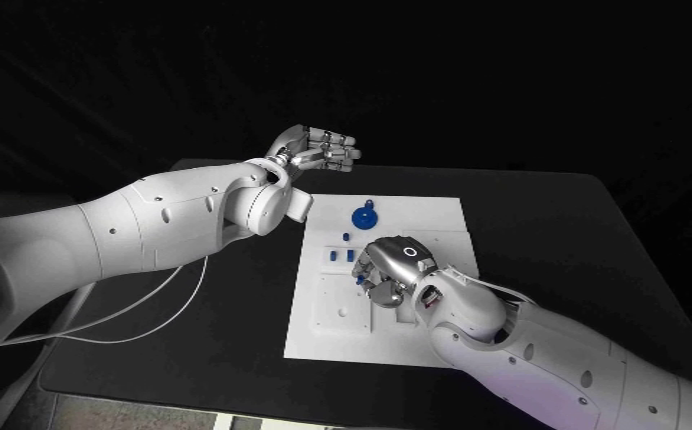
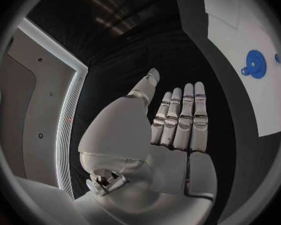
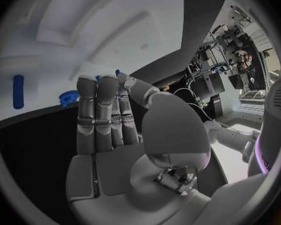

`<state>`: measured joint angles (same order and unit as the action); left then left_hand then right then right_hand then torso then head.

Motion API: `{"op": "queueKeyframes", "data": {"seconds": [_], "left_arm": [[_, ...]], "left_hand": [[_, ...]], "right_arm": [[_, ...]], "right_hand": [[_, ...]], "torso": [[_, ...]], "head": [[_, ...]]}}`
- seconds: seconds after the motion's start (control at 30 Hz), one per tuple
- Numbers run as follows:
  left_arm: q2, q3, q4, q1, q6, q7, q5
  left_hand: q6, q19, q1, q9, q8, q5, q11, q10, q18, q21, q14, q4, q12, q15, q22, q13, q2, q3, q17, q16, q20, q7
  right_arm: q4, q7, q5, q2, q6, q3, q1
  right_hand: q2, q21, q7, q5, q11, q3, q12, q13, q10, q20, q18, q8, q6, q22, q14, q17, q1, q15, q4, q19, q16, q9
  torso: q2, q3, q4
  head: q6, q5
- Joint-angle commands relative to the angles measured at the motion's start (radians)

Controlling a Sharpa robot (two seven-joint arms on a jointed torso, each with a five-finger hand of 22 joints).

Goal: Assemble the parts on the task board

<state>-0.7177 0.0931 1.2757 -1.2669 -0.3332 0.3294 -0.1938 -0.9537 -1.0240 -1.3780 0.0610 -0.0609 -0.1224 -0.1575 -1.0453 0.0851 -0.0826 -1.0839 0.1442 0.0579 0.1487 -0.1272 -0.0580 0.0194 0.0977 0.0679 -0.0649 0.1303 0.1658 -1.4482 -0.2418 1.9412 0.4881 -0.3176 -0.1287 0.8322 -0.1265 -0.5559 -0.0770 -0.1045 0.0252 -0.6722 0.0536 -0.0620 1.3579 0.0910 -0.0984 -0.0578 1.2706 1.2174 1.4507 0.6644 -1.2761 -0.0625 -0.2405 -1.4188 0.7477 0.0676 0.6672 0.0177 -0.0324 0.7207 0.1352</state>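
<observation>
Left robot hand (image 1: 319, 151): hovering above the worktop beyond the board's far left corner, well apart from the parts; in the left wrist view its fingers (image 2: 181, 120) are stretching out straight side by side with the thumb standing off to one side, and nothing is lying in the palm, so it is holding nothing.
Right robot hand (image 1: 392, 268): hanging over the middle of the board, palm turned down; in the right wrist view its fingers (image 3: 103, 115) are curled in toward the thumb, pinching a small blue piece, the thumb angling toward their tips, the palm bare.
Board (image 1: 433, 215): lying flat in the middle of the worktop, its long side running away from the robot; shallow recesses are showing in its near left area.
Gear (image 1: 365, 218): a round blue toothed part, sitting on the far half of the board, just beyond the right robot hand; also showing in the left wrist view (image 2: 255, 64) and peeking out beside the fingers in the right wrist view (image 3: 69, 98).
Small parts (image 1: 343, 250): a few short blue pieces, standing or lying on the board just left of the right robot hand, near its fingers.
Peg (image 3: 18, 91): a long blue piece, lying on the board apart from the gear.
Worktop (image 1: 562, 230): black, carrying the board.
Cable (image 1: 152, 310): white, drooping under the left arm over the worktop's left edge.
</observation>
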Motion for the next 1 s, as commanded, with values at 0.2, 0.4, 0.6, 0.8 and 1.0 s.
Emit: {"op": "queueKeyframes", "data": {"seconds": [0.2,0.4,0.6,0.8,1.0], "left_arm": [[0.004,-0.001,0.002,-0.001,0.011,0.006,0.007],[0.005,-0.001,0.003,-0.001,0.012,0.006,0.007],[0.006,-0.001,0.002,-0.001,0.018,0.007,0.007],[0.007,-0.001,0.001,-0.001,0.023,0.008,0.007],[0.008,-0.001,0.001,-0.001,0.023,0.009,0.007]], "left_hand": [[0.009,-0.006,-0.003,-0.001,-0.001,-0.009,-0.001,0.009,0.004,-0.004,0.007,0.002,0.005,0.0,0.001,0.0,-0.006,-0.005,-0.001,0.004,0.002,-0.002],[0.011,-0.006,-0.001,-0.001,-0.001,-0.004,-0.001,0.01,0.005,-0.005,0.009,0.002,0.005,0.001,0.004,0.0,-0.005,-0.006,-0.001,0.004,0.003,-0.002],[0.011,-0.007,-0.003,-0.001,-0.001,-0.028,-0.001,0.01,0.006,-0.005,0.009,0.004,0.005,0.001,0.005,0.0,-0.007,-0.003,-0.001,0.004,0.003,-0.002],[0.013,-0.006,0.003,-0.001,-0.001,-0.04,-0.001,0.011,0.007,-0.008,0.011,0.011,0.005,0.001,0.006,0.0,-0.007,0.004,-0.001,0.004,0.003,-0.001],[0.013,-0.006,0.005,-0.001,-0.001,-0.032,-0.001,0.011,0.007,-0.008,0.011,0.01,0.005,0.001,0.007,0.0,-0.007,0.003,-0.001,0.004,0.003,-0.001]], "right_arm": [[0.009,-0.008,0.061,-0.015,0.034,0.005,-0.011],[0.013,-0.024,0.071,-0.018,0.034,0.008,-0.016],[0.017,-0.035,0.077,-0.018,0.042,0.01,-0.018],[0.022,-0.038,0.08,-0.02,0.049,0.012,-0.019],[0.027,-0.038,0.081,-0.023,0.054,0.014,-0.02]], "right_hand": [[0.005,0.021,-0.001,-0.005,0.0,-0.004,0.006,-0.001,0.006,-0.001,-0.02,-0.006,0.008,0.018,0.0,-0.007,0.003,-0.006,-0.006,-0.014,0.009,0.001],[0.005,0.028,-0.001,-0.006,0.0,-0.004,0.006,-0.001,0.007,-0.001,-0.021,-0.006,0.008,0.021,0.001,-0.01,0.003,-0.006,-0.006,-0.016,0.009,0.001],[0.004,0.028,0.0,-0.005,0.0,-0.006,0.006,-0.001,0.008,-0.001,-0.02,-0.006,0.009,0.024,0.001,-0.011,0.003,-0.006,-0.006,-0.018,0.01,0.001],[0.004,0.043,0.0,-0.005,0.0,-0.008,0.006,-0.001,0.008,0.0,-0.018,-0.006,0.009,0.037,0.0,-0.02,0.004,-0.006,-0.006,-0.023,0.015,0.001],[0.004,0.043,0.0,-0.005,0.0,-0.008,0.006,-0.001,0.008,0.0,-0.018,-0.006,0.009,0.037,0.0,-0.02,0.004,-0.006,-0.006,-0.023,0.015,0.001]], "torso": [[0.001,-0.0005,-0.0008],[0.001,-0.0014,-0.0007],[0.0,-0.0011,-0.0008],[0.001,-0.0009,-0.001],[0.0,-0.0007,-0.0002]], "head": [[0.014,0.014],[0.017,0.013],[0.022,0.011],[0.025,0.012],[0.028,0.014]]}}
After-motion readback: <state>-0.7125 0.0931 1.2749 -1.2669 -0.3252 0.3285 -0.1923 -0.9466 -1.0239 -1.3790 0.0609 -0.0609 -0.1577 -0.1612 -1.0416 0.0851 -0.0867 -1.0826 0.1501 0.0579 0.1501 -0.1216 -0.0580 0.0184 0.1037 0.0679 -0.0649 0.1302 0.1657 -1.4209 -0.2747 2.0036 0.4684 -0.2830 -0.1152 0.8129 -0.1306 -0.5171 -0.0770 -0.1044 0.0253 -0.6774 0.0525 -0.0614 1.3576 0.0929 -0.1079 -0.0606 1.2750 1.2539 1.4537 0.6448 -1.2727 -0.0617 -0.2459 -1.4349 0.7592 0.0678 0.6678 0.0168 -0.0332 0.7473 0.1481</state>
